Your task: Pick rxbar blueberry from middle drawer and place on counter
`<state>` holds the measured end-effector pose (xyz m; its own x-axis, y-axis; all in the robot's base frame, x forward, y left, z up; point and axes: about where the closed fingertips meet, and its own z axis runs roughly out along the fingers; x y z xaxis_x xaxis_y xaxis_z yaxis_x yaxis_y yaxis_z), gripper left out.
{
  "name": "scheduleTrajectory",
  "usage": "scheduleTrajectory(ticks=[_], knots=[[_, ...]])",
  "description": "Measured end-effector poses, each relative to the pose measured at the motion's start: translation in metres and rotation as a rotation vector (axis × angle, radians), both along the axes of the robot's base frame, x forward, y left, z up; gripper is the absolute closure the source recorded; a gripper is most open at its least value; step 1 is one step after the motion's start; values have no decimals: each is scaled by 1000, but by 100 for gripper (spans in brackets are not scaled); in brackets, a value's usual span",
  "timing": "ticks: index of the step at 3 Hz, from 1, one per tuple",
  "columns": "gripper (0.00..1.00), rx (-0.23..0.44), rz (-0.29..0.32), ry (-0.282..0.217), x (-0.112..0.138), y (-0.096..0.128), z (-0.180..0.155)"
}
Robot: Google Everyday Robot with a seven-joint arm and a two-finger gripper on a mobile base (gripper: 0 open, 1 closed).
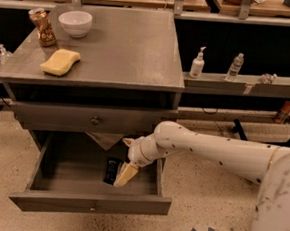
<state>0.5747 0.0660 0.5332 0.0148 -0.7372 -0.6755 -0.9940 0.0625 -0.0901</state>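
The rxbar blueberry (111, 169), a small black wrapped bar, lies flat on the floor of the open middle drawer (62, 178), right of its middle. My gripper (125, 175) hangs down inside the drawer, its cream tip right beside the bar's right edge; I cannot tell whether it touches the bar. The white arm reaches in from the right. The counter (130, 51) is the grey top of the cabinet above the drawer.
On the counter's left side are a yellow sponge (60, 61), a white bowl (75, 22) and a can (42, 26). The closed upper drawer (94, 119) sits just above my arm. Two bottles (197, 63) (234, 67) stand on the ledge at right.
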Motion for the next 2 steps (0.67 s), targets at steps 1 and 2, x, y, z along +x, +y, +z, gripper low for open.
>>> scheduleTrajectory(ticks=[1,2], knots=[[0,105,-77,-49,43,10,-47],[0,152,-94,-67,63,21,-80]])
